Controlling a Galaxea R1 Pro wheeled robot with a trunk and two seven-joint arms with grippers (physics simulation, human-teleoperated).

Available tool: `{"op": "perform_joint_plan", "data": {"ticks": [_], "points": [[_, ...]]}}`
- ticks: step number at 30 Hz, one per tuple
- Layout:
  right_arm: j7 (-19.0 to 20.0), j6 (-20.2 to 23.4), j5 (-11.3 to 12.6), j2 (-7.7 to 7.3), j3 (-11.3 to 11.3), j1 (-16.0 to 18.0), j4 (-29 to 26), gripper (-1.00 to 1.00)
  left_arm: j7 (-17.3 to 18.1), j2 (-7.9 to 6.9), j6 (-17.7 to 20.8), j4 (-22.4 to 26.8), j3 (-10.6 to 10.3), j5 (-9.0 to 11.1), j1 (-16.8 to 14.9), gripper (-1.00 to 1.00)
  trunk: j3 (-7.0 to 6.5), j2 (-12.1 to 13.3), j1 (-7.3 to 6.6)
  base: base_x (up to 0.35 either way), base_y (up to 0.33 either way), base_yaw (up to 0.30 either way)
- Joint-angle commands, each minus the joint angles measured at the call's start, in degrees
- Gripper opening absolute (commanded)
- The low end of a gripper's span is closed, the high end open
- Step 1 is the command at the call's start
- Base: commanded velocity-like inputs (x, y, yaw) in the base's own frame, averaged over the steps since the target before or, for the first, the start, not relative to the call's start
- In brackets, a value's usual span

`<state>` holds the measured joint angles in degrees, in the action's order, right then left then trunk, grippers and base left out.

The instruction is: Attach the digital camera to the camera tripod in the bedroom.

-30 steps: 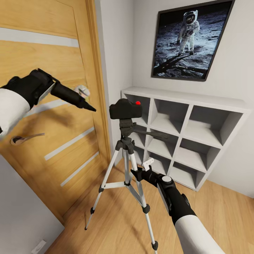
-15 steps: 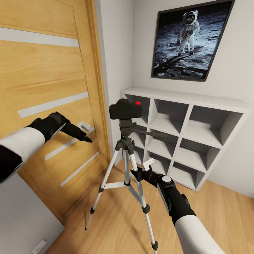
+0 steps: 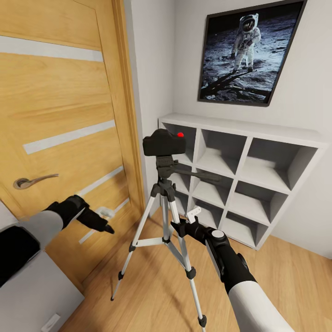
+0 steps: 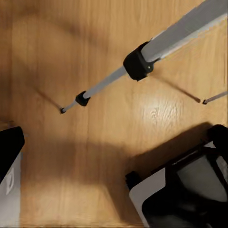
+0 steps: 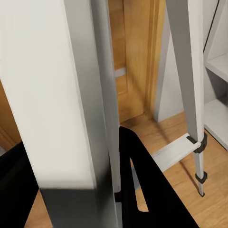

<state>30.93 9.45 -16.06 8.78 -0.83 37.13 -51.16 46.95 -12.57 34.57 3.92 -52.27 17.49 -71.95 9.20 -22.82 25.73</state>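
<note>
The black digital camera [image 3: 163, 141], red dot on top, sits on the head of the camera tripod [image 3: 164, 189], which stands on the plank floor before the grey cube shelf. My right gripper [image 3: 184, 224] is low at the tripod's near leg; in the right wrist view the silver leg [image 5: 71, 104] fills the gap between the black fingers [image 5: 137, 190], so it looks shut on the leg. My left gripper [image 3: 104, 220] hangs low in front of the door, well left of the tripod, open and holding nothing. The left wrist view looks down on a tripod leg [image 4: 142, 61] and its foot [image 4: 62, 110].
The oak door [image 3: 60, 138] with white stripes and a lever handle [image 3: 32, 180] stands close on the left. The grey cube shelf [image 3: 244, 175] lines the wall behind the tripod, under the astronaut poster [image 3: 246, 50]. A grey cabinet corner [image 3: 32, 295] sits at bottom left.
My left arm has swung down from camera height beside the door to below camera height. The camera, the tripod and my right arm have not moved.
</note>
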Motion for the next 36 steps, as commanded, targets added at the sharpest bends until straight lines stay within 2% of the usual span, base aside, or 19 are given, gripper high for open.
{"op": "perform_joint_plan", "data": {"ticks": [1,2,3,4,8,9,13,14,15,20,21,25,26,31,32,36], "points": [[0.36,0.28,-1.45,0.01,-0.22,0.03,2.73,-1.00,0.09,-0.05,0.33,-0.44,-0.26,1.68,1.13,1.00,0.12,-0.10,0.05,0.000,0.000,0.000],[0.36,0.32,-1.46,-0.01,-0.22,0.04,2.73,-1.00,0.02,-0.09,0.23,-1.22,-0.24,4.07,3.68,1.00,0.12,-0.10,0.05,0.000,0.000,0.000],[0.36,0.34,-1.47,0.00,-0.22,0.04,2.73,-1.00,-0.04,-0.11,0.20,-1.50,-0.23,5.33,5.06,1.00,0.12,-0.10,0.05,0.000,0.000,0.000],[0.36,0.40,-1.52,0.00,-0.22,0.02,2.73,-1.00,-0.14,-0.11,0.12,-1.90,-0.22,7.90,7.93,1.00,0.12,-0.10,0.05,0.000,0.000,0.000],[0.42,0.58,-1.54,-0.02,-0.22,0.02,2.73,-1.00,-1.11,0.00,0.04,-2.35,-0.22,12.74,13.86,1.00,0.12,-0.10,0.05,0.000,0.000,0.000],[0.43,0.64,-1.54,-0.03,-0.22,0.02,2.73,-1.00,-2.35,0.13,0.01,-2.44,-0.25,14.96,16.92,1.00,0.12,-0.10,0.05,0.000,0.000,0.000],[0.44,0.59,-1.48,-0.03,-0.22,-0.02,2.73,-1.00,-6.05,0.84,-0.63,-2.54,-0.24,19.04,23.19,1.00,0.12,-0.10,0.05,0.000,0.000,0.000],[0.44,0.61,-1.45,-0.03,-0.22,-0.02,2.73,-1.00,-7.02,1.04,-1.16,-2.55,-0.23,20.10,24.73,1.00,0.12,-0.10,0.05,0.000,0.000,0.000],[0.46,0.64,-1.45,-0.01,-0.22,-0.02,2.73,-1.00,-8.79,1.36,-2.82,-2.60,-0.20,22.31,27.63,1.00,0.12,-0.10,0.05,0.000,0.000,0.000],[0.55,0.76,-1.50,-0.01,-0.22,-0.01,2.73,-1.00,-12.46,1.75,-9.70,-2.93,-0.14,28.67,33.93,1.00,0.12,-0.10,0.05,0.000,0.000,0.000],[0.58,0.78,-1.51,-0.03,-0.22,-0.02,2.73,-1.00,-14.15,1.85,-12.47,-3.14,-0.14,31.44,36.05,1.00,0.12,-0.10,0.05,0.000,0.000,0.000],[0.61,0.81,-1.55,-0.06,-0.22,-0.02,2.73,-1.00,-19.35,1.91,-16.71,-3.50,-0.13,36.85,40.02,1.00,0.12,-0.10,0.05,0.000,0.000,0.000],[0.65,0.82,-1.57,-0.07,-0.22,-0.01,2.73,-1.00,-22.81,1.94,-18.08,-3.59,-0.12,39.72,41.92,1.00,0.12,-0.10,0.05,0.000,0.000,0.000],[0.72,0.83,-1.55,-0.07,-0.20,-0.02,2.73,-1.00,-31.99,2.55,-19.98,-3.67,-0.16,48.14,46.05,1.00,0.12,-0.10,0.05,0.000,0.000,0.000],[0.75,0.83,-1.54,-0.06,-0.18,-0.01,2.73,-1.00,-35.42,3.11,-20.34,-3.70,-0.15,51.58,47.36,1.00,0.12,-0.10,0.05,0.000,0.000,0.000],[0.78,0.83,-1.53,-0.03,-0.15,0.00,2.73,-1.00,-41.20,4.10,-20.76,-3.73,-0.13,56.89,49.24,1.00,0.12,-0.10,0.05,0.000,0.000,0.000]]}}
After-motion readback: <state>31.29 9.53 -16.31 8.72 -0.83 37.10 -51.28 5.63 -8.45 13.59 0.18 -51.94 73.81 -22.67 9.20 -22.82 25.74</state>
